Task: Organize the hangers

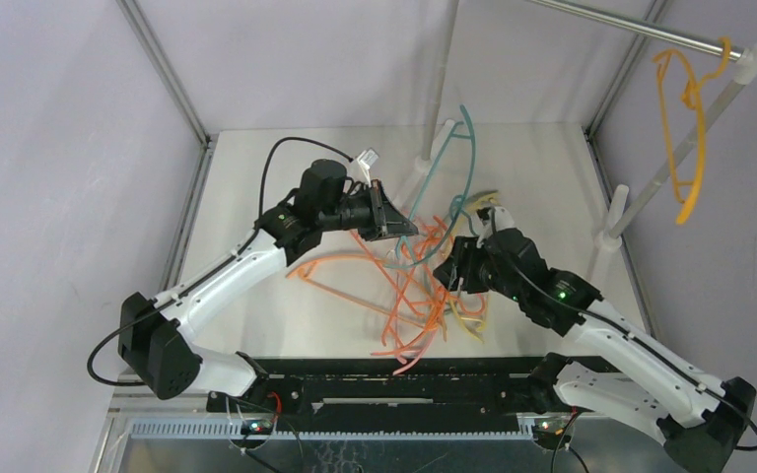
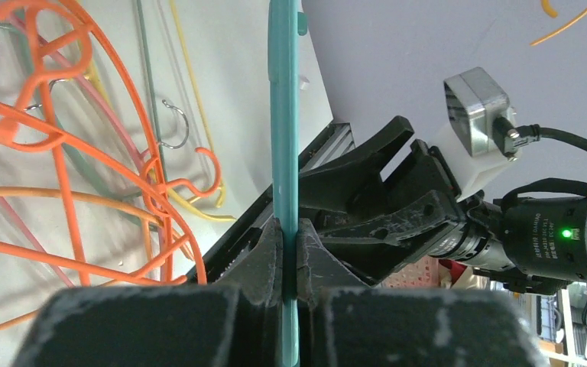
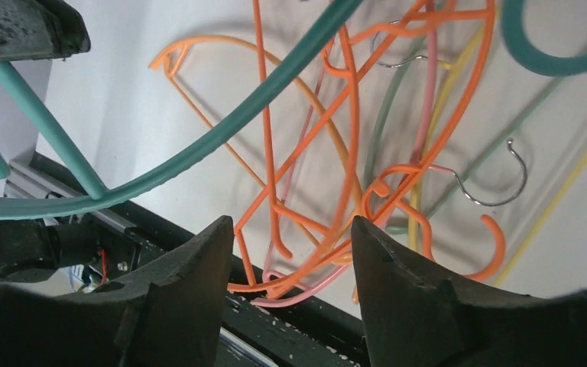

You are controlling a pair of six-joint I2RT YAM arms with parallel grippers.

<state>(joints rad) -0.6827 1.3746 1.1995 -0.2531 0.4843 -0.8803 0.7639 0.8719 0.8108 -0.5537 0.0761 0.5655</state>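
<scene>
A tangled pile of hangers (image 1: 414,286), orange, pink, yellow and pale green, lies mid-table. My left gripper (image 1: 401,229) is shut on a teal hanger (image 1: 463,168) and holds it raised above the pile; in the left wrist view the teal bar (image 2: 284,115) runs straight up from between the jaws of that gripper (image 2: 289,237). My right gripper (image 1: 450,277) is open and empty just right of the pile; its fingers (image 3: 199,267) frame orange and pink hangers (image 3: 336,206) on the table below. The teal hanger (image 3: 222,130) crosses that view. One orange hanger (image 1: 688,108) hangs on the rack rod.
A steel rack rod (image 1: 631,28) on white poles (image 1: 670,158) stands at the back right; another white pole (image 1: 439,89) rises at the back middle. Black rails (image 1: 394,379) run along the table's near edge. Metal hooks (image 3: 497,183) lie in the pile.
</scene>
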